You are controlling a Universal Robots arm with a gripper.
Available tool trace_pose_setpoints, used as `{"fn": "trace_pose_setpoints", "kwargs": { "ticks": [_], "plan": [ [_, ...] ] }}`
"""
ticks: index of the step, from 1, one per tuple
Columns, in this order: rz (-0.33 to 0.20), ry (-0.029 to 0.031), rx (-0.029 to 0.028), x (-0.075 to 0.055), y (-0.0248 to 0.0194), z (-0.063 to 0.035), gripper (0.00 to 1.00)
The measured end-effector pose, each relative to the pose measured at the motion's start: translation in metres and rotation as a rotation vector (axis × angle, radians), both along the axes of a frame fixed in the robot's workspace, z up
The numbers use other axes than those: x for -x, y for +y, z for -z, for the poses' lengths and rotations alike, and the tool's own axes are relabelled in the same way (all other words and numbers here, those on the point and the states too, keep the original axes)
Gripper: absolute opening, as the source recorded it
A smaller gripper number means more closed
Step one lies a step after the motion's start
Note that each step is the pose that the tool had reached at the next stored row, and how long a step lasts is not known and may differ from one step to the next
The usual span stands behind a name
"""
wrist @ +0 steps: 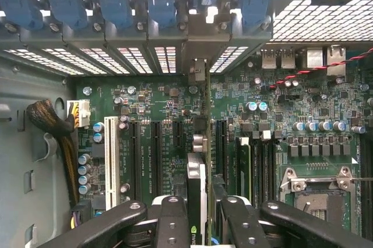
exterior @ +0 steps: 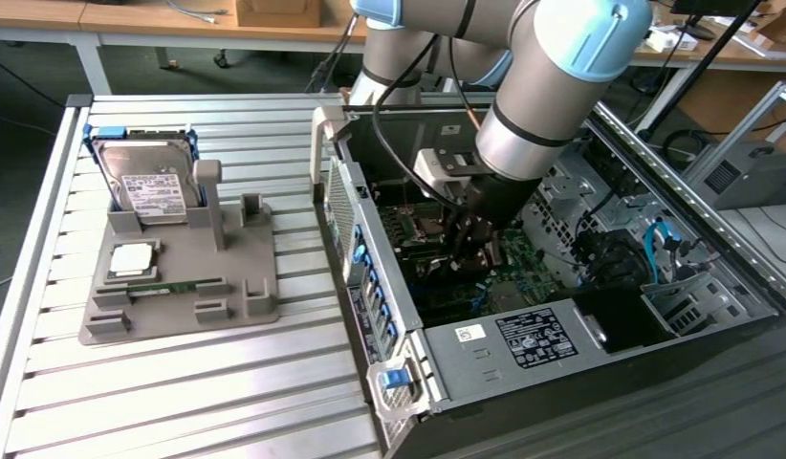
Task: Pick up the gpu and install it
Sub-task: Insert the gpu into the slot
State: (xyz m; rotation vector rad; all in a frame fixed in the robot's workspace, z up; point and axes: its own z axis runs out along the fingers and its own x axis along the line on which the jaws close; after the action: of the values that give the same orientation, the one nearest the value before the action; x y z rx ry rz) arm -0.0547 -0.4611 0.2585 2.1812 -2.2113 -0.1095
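My black metal gripper (wrist: 201, 225) pinches the thin dark-edged gpu card (wrist: 207, 143) above the deep green motherboard (wrist: 175, 114), which is studded with black slots and one white slot (wrist: 111, 155). Bright blue plastic latches (wrist: 160, 0) line the grey steel case (exterior: 598, 354). On the grey slatted table (exterior: 176, 382), the silver hard drive (exterior: 151, 186) carries a white label.

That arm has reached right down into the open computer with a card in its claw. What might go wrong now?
Three things, judging by what shows:
1. The gpu, held edge-on by the gripper, may miss its slot and scrape the green motherboard.
2. Its metal bracket end sits close to the blue-clipped rear slot openings and might catch there.
3. The cable bundle lies beside the slots, so a sideways drift could snag it.
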Motion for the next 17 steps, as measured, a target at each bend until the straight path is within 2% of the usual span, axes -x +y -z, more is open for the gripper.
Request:
{"fn": "trace_pose_setpoints", "kwargs": {
  "ticks": [4, 5, 6, 7, 8, 9, 12, 14, 17],
  "plan": [
    [0.0, 0.0, 0.0, 0.0, 0.0, 0.0, 0.27],
    [0.0, -0.0008, -0.0017, 0.0, 0.0002, 0.0006, 0.27],
    [0.0, -0.0005, -0.0011, 0.0, 0.0001, 0.0005, 0.28],
    [0.0, -0.0005, -0.0011, 0.0, 0.0001, 0.0005, 0.33],
    [0.0, 0.0, 0.0, 0.0, 0.0, 0.0, 0.33],
    [0.0, -0.0001, -0.0002, 0.0, 0.0, 0.0001, 0.4],
    [0.0, -0.0001, -0.0001, 0.0, 0.0, 0.0, 0.4],
    [0.0, 0.0, 0.0001, 0.0, 0.0, -0.0026, 0.4],
    [0.0, -0.0005, -0.0002, 0.0, 0.0006, -0.0123, 0.4]
  ]
}}
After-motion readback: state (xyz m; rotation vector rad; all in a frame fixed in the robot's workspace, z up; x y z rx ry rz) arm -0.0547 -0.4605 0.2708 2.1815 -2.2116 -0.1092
